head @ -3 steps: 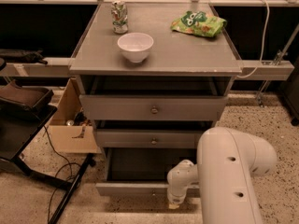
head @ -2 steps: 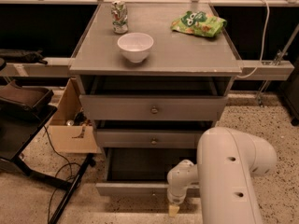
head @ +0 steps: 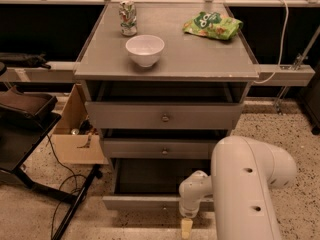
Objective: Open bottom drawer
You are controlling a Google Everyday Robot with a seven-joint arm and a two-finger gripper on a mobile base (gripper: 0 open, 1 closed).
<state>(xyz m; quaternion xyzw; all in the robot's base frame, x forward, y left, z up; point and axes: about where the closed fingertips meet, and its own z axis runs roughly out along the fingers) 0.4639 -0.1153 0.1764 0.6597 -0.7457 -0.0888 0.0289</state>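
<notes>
A grey metal desk [head: 200, 59] with three grey drawers is seen from above and in front. The bottom drawer [head: 140, 203], the narrowest of the three, is pulled well out at floor level. Its inside is dark and any contents cannot be made out. The mid-width middle drawer [head: 150, 148] is seen nearly shut and the wide top drawer [head: 125, 115] partly open above it.

The pincer [head: 186, 228] is held low on the bulky white arm [head: 250, 184], just in front of the bottom drawer's front panel, right of its centre. Whether it is open or closed cannot be told.

On the desk top, a white round bowl [head: 144, 49] shows a plain white inside. A printed drinks can [head: 128, 18] stands behind it, and a green snack bag [head: 212, 25] lies well apart to the right. An open cardboard box [head: 75, 146] with small unclear items is seen on the floor to the left.
</notes>
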